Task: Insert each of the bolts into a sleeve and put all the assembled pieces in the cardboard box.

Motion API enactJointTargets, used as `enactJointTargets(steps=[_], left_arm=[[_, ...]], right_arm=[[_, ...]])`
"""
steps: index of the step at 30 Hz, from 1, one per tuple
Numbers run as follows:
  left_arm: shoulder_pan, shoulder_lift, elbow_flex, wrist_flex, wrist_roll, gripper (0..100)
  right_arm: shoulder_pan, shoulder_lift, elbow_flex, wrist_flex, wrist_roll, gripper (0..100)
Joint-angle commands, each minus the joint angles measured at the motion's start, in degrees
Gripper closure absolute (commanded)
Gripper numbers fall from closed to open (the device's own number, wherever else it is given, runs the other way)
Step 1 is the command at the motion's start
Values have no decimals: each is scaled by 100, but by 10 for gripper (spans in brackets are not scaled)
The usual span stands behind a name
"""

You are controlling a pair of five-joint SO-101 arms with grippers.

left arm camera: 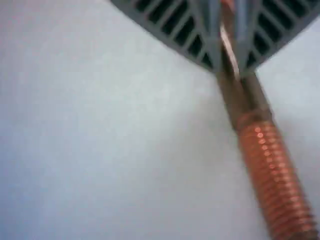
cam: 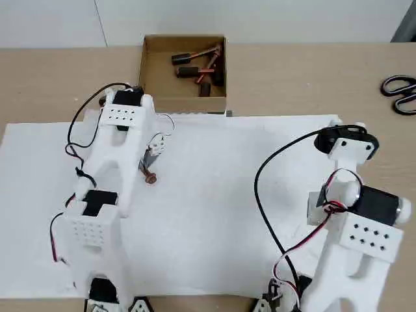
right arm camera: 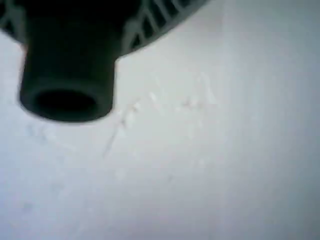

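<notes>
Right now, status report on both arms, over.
Left gripper shut on bolt. Right gripper shut on sleeve. Assembled pieces already in cardboard box.

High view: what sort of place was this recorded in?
Probably a lab or workshop bench set up for robot practice: a wooden table with a white sheet spread over it, a cardboard box of assembled pieces at the back, and scissors at its edge.

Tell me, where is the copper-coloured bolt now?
In the high view the copper-coloured threaded bolt is clamped in the left tool over the white sheet at left, near the brown cardboard box.
</notes>
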Motion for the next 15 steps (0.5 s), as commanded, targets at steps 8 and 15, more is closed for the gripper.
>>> enactJointTargets(steps=[8, 15], left_arm=[[-26, 220, -453, 536, 123, 992], [-9, 220, -532, 721, 123, 992]], right_arm=[[66, -92, -44, -66, 18, 995], [66, -92, -44, -66, 18, 995]])
